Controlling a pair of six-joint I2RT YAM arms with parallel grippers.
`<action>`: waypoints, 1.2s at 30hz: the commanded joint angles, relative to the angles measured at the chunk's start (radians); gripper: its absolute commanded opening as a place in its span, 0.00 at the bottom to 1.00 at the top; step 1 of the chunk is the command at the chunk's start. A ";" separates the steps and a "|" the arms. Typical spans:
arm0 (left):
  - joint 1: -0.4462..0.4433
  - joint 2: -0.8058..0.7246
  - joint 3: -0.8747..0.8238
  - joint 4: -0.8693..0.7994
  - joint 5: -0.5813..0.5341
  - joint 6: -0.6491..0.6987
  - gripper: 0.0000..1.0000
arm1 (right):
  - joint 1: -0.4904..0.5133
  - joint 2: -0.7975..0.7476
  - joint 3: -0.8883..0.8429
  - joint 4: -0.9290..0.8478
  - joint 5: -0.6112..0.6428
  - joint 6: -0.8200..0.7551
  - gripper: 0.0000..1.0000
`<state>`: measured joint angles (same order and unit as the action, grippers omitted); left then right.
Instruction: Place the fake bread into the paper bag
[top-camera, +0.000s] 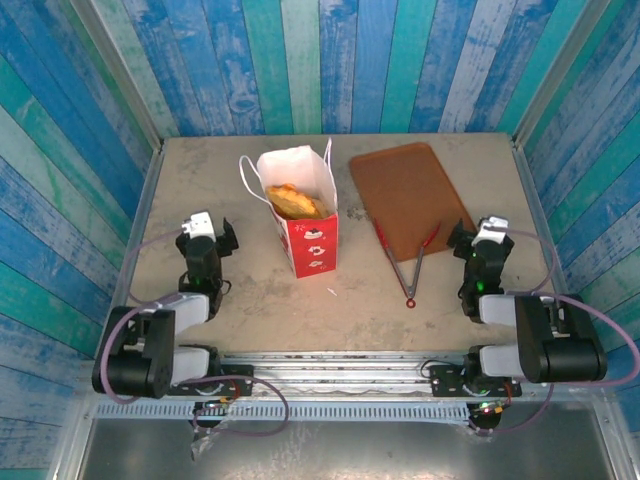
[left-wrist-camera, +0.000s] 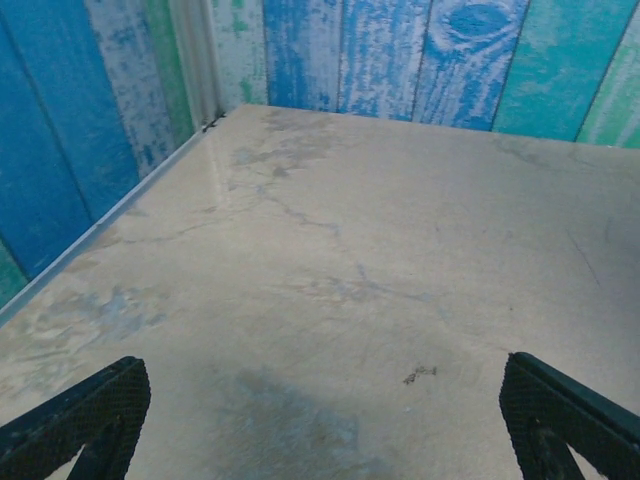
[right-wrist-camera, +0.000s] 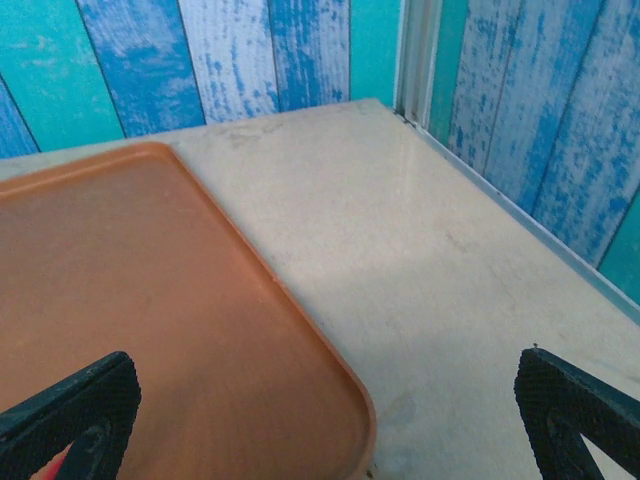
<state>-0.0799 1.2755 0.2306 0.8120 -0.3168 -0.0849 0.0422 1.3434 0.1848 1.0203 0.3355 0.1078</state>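
Top external: fake bread (top-camera: 293, 201) sits inside upright paper bag (top-camera: 306, 228), centre of bench (top-camera: 190, 175). Left pincer (top-camera: 208, 240) and right pincer (top-camera: 482, 245) both wide open, holding nothing, either side of bag.

1 paper bag (top-camera: 310, 240), 1 tray (top-camera: 410, 190), 1 tongs (top-camera: 410, 296), 1 left pincer (left-wrist-camera: 320, 378), 1 right pincer (right-wrist-camera: 325, 368)
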 joint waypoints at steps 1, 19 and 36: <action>0.004 0.070 0.005 0.181 0.074 0.057 0.94 | 0.038 0.014 0.037 -0.003 0.012 -0.058 1.00; 0.043 0.225 0.033 0.271 0.109 0.038 0.94 | 0.098 0.061 0.104 -0.064 0.045 -0.120 1.00; 0.043 0.226 0.034 0.271 0.110 0.039 0.94 | 0.101 0.138 0.251 -0.255 0.034 -0.131 1.00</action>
<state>-0.0402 1.4837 0.2523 1.0763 -0.2138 -0.0452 0.1471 1.4738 0.4248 0.7990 0.3653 -0.0196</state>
